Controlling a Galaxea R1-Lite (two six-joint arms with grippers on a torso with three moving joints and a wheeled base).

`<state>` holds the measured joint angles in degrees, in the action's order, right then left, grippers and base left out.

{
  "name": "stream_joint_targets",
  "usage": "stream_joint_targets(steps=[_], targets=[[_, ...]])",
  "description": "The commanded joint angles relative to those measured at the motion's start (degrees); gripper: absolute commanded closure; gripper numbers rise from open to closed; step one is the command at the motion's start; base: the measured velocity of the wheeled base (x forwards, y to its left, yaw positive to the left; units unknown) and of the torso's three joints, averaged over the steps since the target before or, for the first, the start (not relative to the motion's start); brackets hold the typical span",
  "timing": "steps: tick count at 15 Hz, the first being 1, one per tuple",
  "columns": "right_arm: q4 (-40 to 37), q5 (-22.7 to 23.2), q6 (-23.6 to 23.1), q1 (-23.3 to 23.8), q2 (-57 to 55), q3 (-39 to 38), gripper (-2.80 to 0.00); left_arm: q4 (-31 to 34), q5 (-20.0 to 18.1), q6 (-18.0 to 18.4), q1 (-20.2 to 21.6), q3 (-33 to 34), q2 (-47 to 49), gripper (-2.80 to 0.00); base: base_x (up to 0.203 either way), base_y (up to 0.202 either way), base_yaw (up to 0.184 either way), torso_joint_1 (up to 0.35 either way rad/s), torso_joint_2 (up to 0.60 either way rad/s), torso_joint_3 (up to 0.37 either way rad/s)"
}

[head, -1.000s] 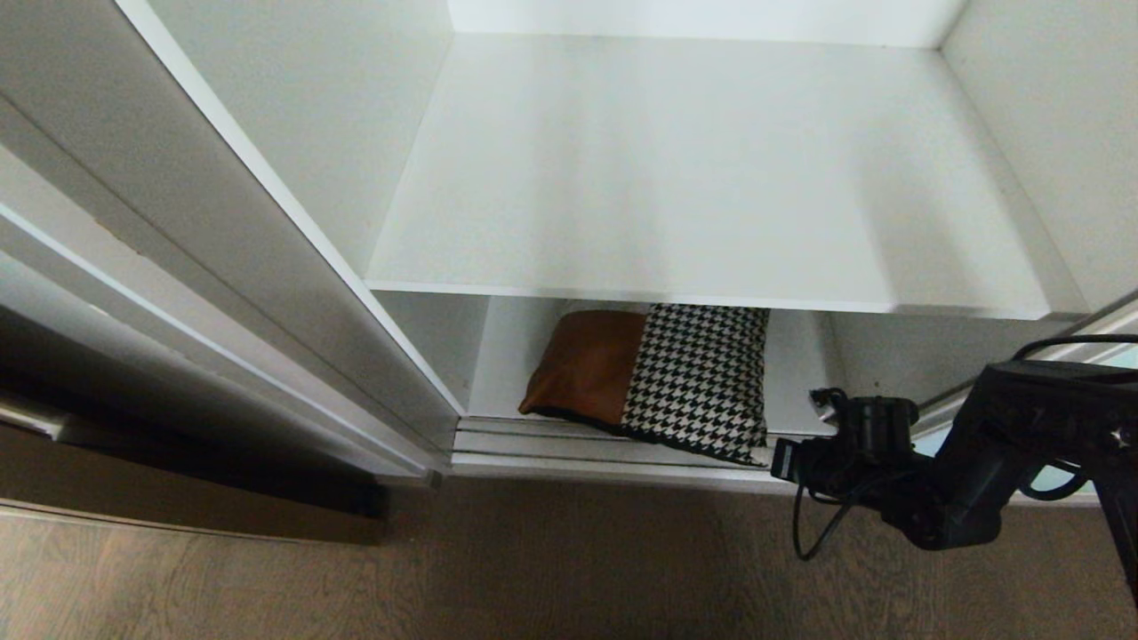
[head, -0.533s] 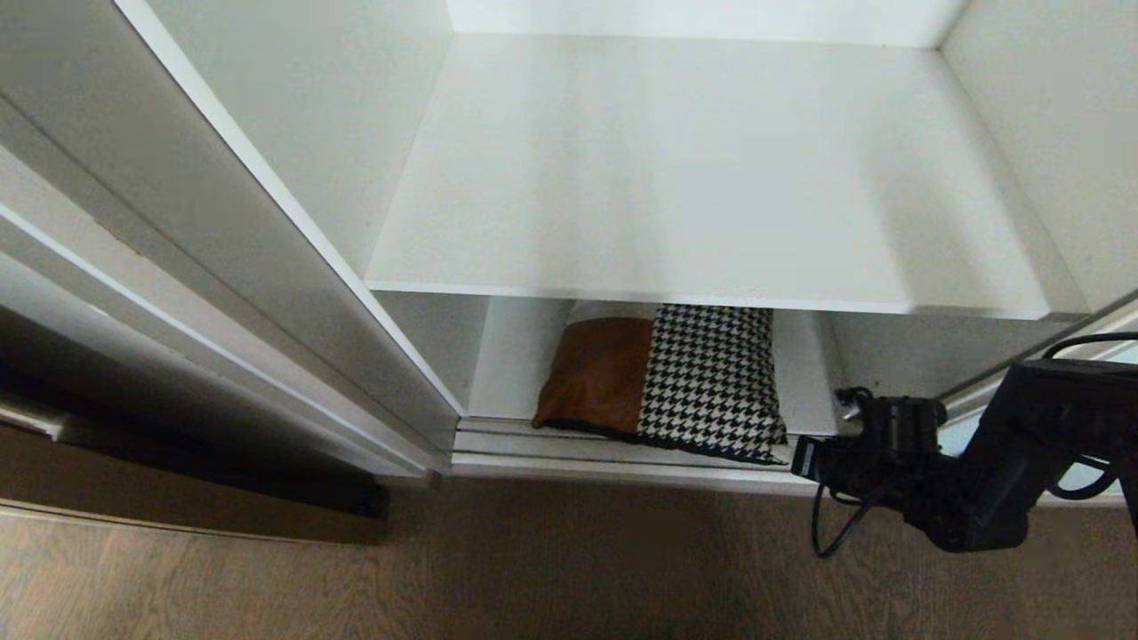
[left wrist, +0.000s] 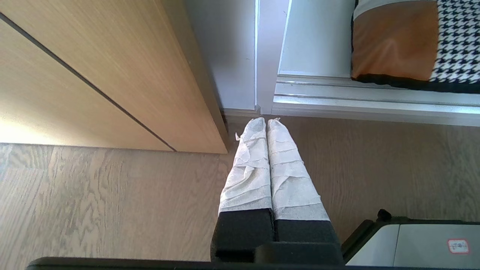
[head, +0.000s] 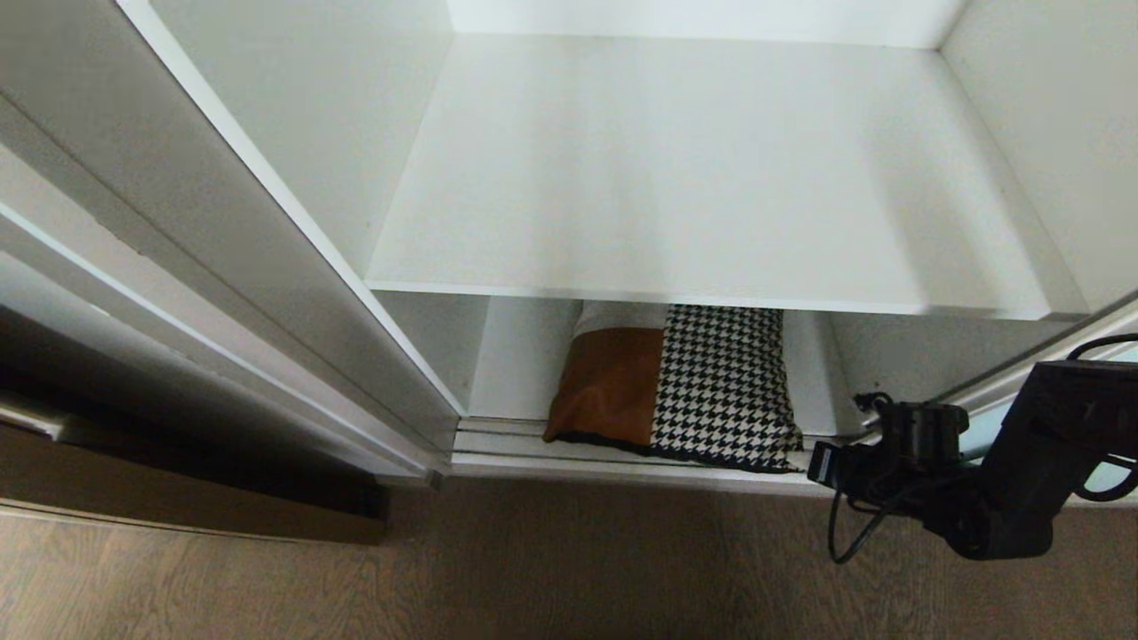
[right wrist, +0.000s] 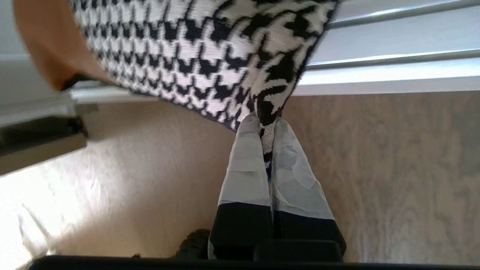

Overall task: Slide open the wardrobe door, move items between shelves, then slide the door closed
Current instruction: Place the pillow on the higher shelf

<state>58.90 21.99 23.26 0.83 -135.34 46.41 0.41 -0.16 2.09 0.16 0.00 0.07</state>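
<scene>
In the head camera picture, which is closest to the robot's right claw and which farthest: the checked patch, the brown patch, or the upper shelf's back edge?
From the right gripper:
1. Houndstooth patch, touching, pinched at its corner.
2. Brown leather patch, further left.
3. Upper shelf back edge, deep inside.

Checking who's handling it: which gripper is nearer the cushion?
Right. The right gripper is shut on the cushion corner; the left gripper hangs shut over the floor, apart.

The right gripper (right wrist: 265, 125), pinched on the near right corner of the cushion (head: 685, 391), has drawn off to the right along the wardrobe's front edge, and the cushion has slid that way with it on the lower shelf (head: 516, 373). The cushion has also swung squarer to the opening, and a pale strip, probably its grey patch, now shows above the brown one.
</scene>
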Motion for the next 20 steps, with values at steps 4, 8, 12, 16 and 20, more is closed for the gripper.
stream_joint_targets(steps=[4, 8, 12, 16, 20], targets=[[2.5, 0.2, 0.2, 0.6, -1.3, -1.1, 0.00, 2.8, 0.3, 0.1, 0.0, -1.4, 0.5, 0.00, 0.000, 0.000, 0.000, 0.000, 0.00, 0.000], [5.4, 0.3, 1.0, 1.1, -1.4, -1.8, 0.00, 15.2, -2.6, -5.3, 0.0, -13.1, 10.7, 0.00, 0.000, 0.000, 0.000, 0.000, 0.00, 0.000], [9.6, 0.4, 0.9, 1.1, -1.9, -3.3, 0.00, 17.8, -10.1, -10.8, 0.0, -19.3, 28.2, 0.00, 0.000, 0.000, 0.000, 0.000, 0.00, 0.000], [10.0, 1.4, 1.0, 1.0, -2.2, -3.5, 0.00, 12.2, -20.5, -16.2, -0.1, -25.0, 54.0, 0.00, 0.000, 0.000, 0.000, 0.000, 0.00, 0.000], [10.2, 1.5, 0.9, 1.1, -2.5, -3.3, 0.00, -4.1, -24.3, -19.8, -4.7, -26.7, 77.2, 0.00, 0.000, 0.000, 0.000, 0.000, 0.00, 0.000]])
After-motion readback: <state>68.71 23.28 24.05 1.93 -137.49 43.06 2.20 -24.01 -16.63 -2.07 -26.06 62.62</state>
